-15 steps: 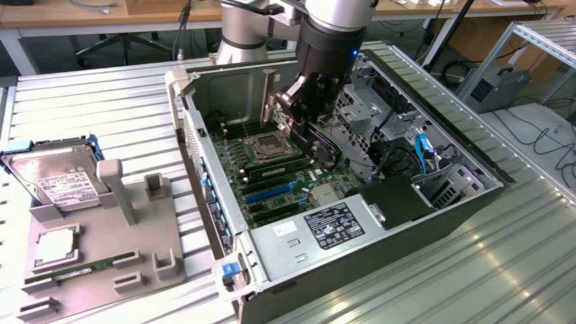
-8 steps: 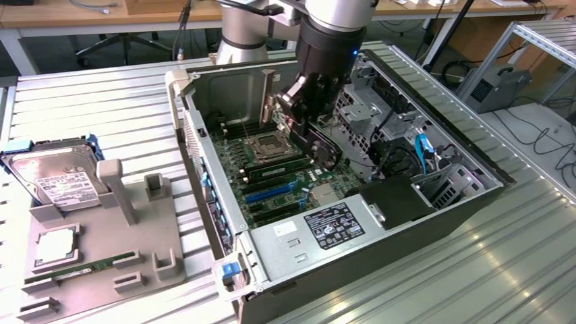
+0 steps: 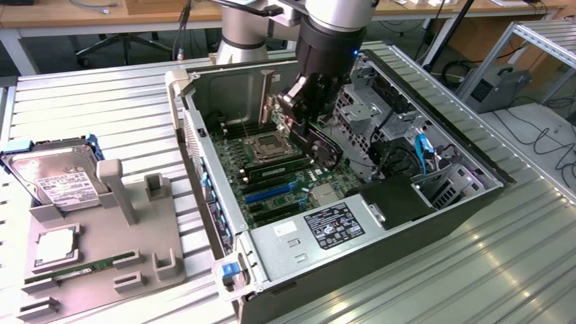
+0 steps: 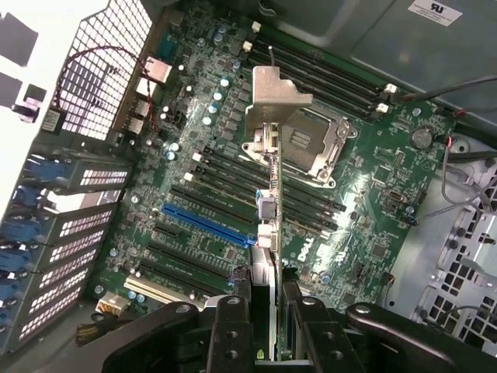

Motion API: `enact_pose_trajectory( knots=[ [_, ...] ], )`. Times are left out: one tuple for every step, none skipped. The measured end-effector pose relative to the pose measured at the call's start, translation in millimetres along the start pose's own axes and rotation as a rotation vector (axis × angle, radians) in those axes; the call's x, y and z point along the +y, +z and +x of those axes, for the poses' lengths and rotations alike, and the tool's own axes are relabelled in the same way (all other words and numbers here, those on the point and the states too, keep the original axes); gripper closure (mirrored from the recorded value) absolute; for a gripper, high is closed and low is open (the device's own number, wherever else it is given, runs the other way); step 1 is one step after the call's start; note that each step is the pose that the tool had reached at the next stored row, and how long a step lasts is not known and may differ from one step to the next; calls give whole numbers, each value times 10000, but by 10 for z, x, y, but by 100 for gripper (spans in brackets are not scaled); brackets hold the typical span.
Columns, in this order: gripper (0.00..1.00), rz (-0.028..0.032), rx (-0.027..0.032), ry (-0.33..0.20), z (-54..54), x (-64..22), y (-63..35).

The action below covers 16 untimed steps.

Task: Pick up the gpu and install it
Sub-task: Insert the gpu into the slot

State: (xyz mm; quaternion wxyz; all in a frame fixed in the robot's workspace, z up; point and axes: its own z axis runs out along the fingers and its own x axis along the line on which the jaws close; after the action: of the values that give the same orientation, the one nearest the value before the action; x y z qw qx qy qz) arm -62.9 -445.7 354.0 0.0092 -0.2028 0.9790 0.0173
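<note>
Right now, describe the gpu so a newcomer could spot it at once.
Find the open computer case lying on the metal table, with the robot arm reaching into it. Over the green motherboard, the hand grips the gpu: a slim green card with a silvery end bracket. Unlike the parts on the grey tray, it is held above the board.

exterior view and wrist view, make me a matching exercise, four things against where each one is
Things:
1. gpu
2. hard drive
3. RAM stick
4. blue slot

Places:
A. on the motherboard, nothing in it
B. lying in the grey fixture, exterior view's lower left
C. held between the fingers, over the motherboard
D. in the blue-edged holder, exterior view's far left

Pairs: 1-C, 2-D, 3-B, 4-A
</note>
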Motion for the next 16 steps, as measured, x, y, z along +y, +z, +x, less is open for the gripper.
enact_pose_trajectory(
  knots=[
    [74,-1,2,-29,0,0,0],
    [74,-3,2,-68,0,0,1],
    [74,-3,3,-95,0,0,1],
    [74,-4,4,-139,0,0,1],
    [74,-4,5,-166,0,0,1],
    [74,-6,6,-197,0,0,1],
    [74,-6,7,-228,0,0,1],
    [74,-7,8,-258,0,0,1],
    [74,-7,9,-288,0,0,2],
    [74,-9,10,-329,0,0,2],
    [74,-10,11,-370,0,0,2],
    [74,-10,13,-410,0,0,2],
    [74,-12,14,-443,0,0,3],
    [74,-12,14,-480,0,0,3],
    [74,-13,16,-515,0,0,3],
    [74,-14,17,-551,0,0,3]
  ],
)
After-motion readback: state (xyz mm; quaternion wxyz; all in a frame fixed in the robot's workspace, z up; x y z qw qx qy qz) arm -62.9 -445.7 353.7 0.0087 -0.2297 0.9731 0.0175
